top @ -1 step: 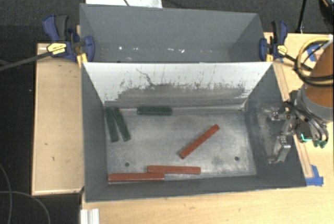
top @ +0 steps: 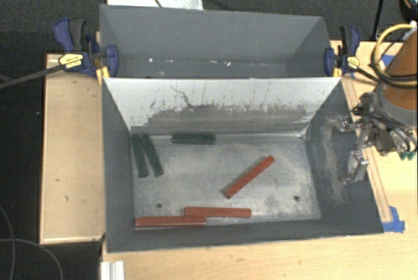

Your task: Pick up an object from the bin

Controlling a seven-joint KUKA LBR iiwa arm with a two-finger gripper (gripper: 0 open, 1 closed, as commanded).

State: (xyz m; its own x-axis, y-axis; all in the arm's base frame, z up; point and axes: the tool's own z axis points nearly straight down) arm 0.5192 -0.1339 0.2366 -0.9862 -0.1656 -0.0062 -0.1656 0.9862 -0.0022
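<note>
Candidate object: red-brown bar (top: pixel 249 177), lying flat and diagonal on the bin floor just toward 4 o'clock of centre, apart from all others; it is the bar nearest the hand.
Shape and material: slim, straight, square-edged stick with a matt face, likely painted wood or plastic; judged rigid and light.
Other red-brown bars: long bar (top: pixel 217 212) and front bar (top: pixel 170 221) at 6 to 7 o'clock, end to end and overlapping slightly, close to the front wall.
Dark green bars: single bar (top: pixel 193 138) at 10 to 11 o'clock by the back wall; left pair (top: pixel 146 155) at 9 o'clock, side by side and touching.
Bin (top: pixel 196 174): grey sheet metal, sloped walls, floor scuffed and scratched.
Hand (top: pixel 356 158): at 3 o'clock, above the right sloped wall, well apart from every bar; open or closed cannot be told; no bar seen in it.
Step in hand: approach; nothing grasped yet.
Next move calls for: travel toward 9 o'clock over the diagonal bar, alignment across its narrow width, then descent.
</note>
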